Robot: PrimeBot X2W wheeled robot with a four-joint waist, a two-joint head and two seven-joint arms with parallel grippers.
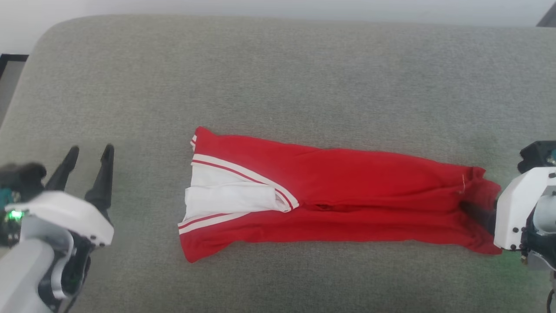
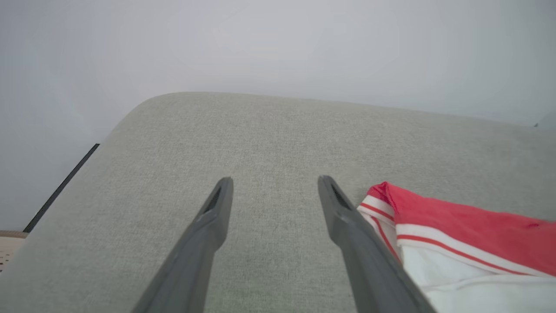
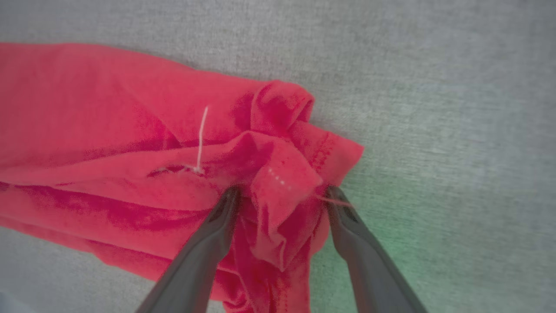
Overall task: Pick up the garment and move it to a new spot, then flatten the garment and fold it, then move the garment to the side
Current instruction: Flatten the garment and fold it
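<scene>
The garment (image 1: 339,195) lies folded lengthwise into a long red strip across the middle of a grey upholstered cushion (image 1: 278,78), its plain red side up. A white sleeve with red-and-white striped trim is tucked into the fold at the end towards the robot's left. At the other end the hem is bunched, and the right gripper (image 3: 282,191) sits over it with its fingers spread wide, crumpled red cloth between them but not pinched. The left gripper (image 1: 91,150) hovers over bare cushion near the sleeve end, its jaws likewise wide apart and empty
</scene>
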